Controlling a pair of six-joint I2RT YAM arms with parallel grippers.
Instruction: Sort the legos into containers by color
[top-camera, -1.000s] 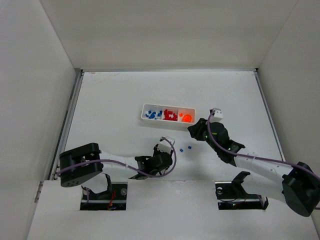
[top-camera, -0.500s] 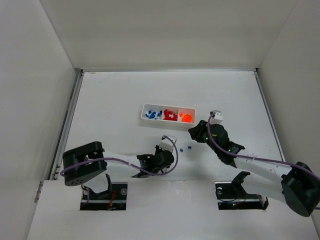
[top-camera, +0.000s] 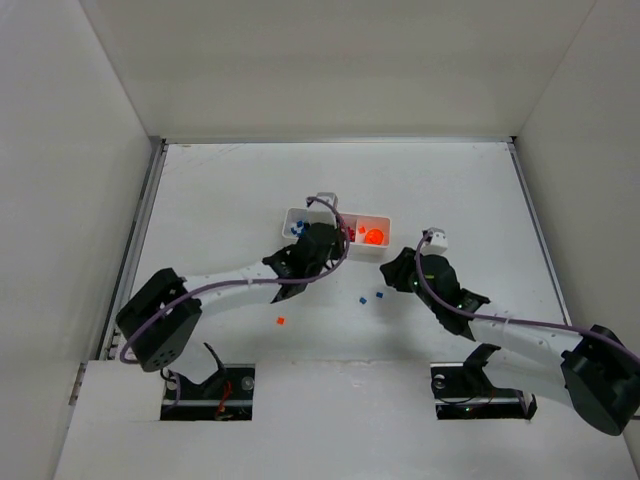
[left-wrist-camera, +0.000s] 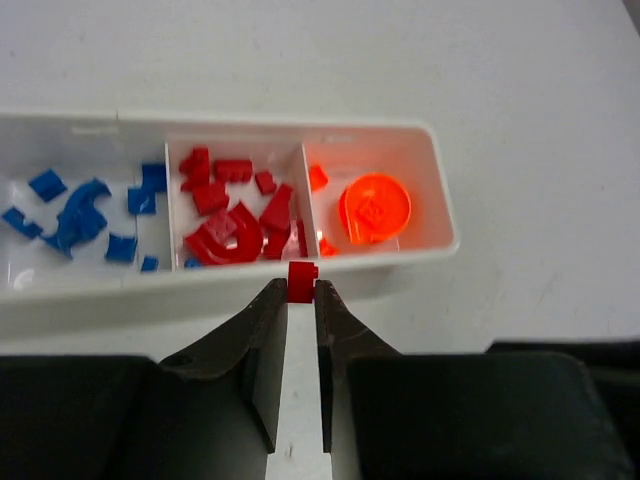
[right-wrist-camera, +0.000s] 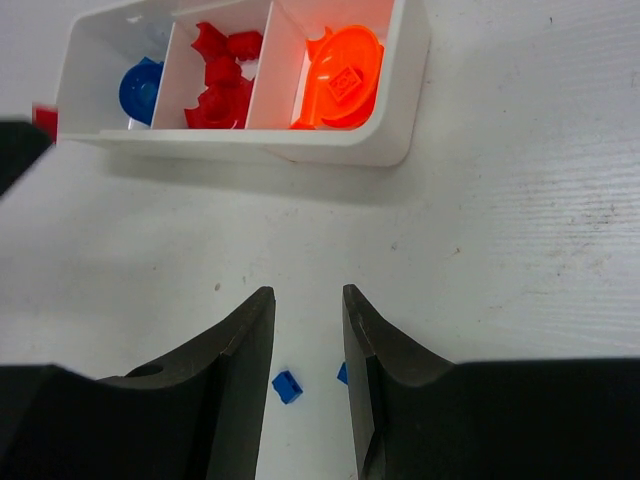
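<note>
We are in the middle of delivering a red piece. The left gripper (left-wrist-camera: 302, 292) is pinched narrow on one red brick (left-wrist-camera: 303, 279), held at its fingertips right at the near wall of the tray (left-wrist-camera: 441, 210). The brick looks to sit roughly in line with the divider between the red and orange compartments.

The tray lies mid-bench (top-camera: 220, 200), a little toward the far edge, with its long side parallel to that edge. Blue pieces fill its left compartment and red ones the middle. The right one holds a round orange piece (left-wrist-camera: 375, 208) and a few small orange bits.

In our judgement the next move needs a short reach toward the far edge and a slight shift left. That would bring the brick past the wall and squarely over the red compartment before the fingers part. Released from here, it could strike the rim or fall in with the orange.

The right gripper (right-wrist-camera: 305, 300) stands open and empty over bare bench, between the tray and the near edge and right of centre. Two blue bricks (top-camera: 371, 296) lie just beside it, one half hidden behind a finger in the wrist view. To take one, the gripper would have to come down with a finger on either side of it and then close.

One orange brick (top-camera: 281, 321) lies alone nearer the near edge, left of centre, not yet sorted.
</note>
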